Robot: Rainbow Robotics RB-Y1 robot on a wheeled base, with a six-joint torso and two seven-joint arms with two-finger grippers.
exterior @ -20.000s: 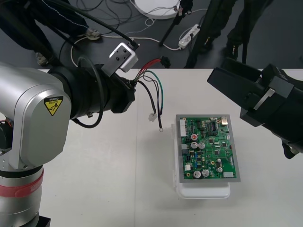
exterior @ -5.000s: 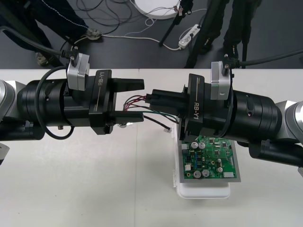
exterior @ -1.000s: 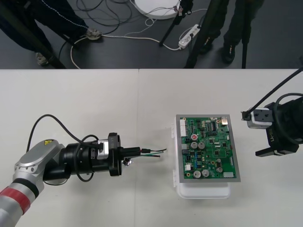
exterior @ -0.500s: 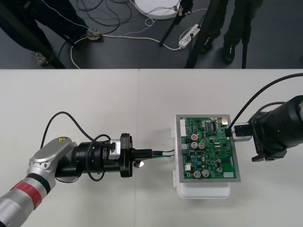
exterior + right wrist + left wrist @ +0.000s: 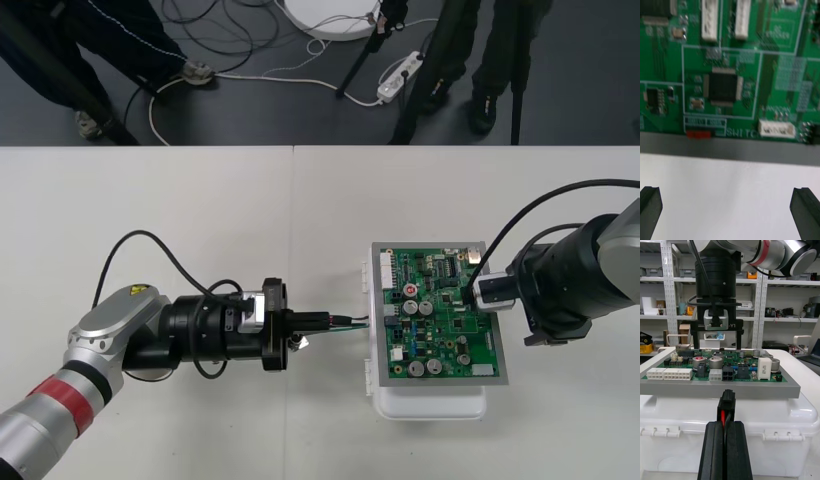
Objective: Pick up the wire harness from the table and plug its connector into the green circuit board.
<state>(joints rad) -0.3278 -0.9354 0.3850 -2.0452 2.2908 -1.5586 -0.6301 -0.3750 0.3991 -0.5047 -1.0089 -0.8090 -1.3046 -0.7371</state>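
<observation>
Pale surface (image 5: 200,200), board (image 5: 440,315) toward right edge. Left fingers (image 5: 715,453) clamped on harness (image 5: 345,320), plug (image 5: 726,399) right at board's left rim, not seated. Right fingers (image 5: 650,210) apart over opposite rim. Danger: plug riding low, butting the frame.

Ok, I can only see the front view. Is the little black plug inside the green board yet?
Observer: Not yet. In the left wrist view the plug sticks out of the shut left claw, in front of the green board's grey rim, in no socket.
Operator: Is it aimed at a hole?
Observer: Yes, it lines up with a small black socket on the board's edge facing it.
Operator: Is the right claw open?
Observer: Yes. The right claw's wrist view shows its fingers far apart, beside the board's rim.
</observation>
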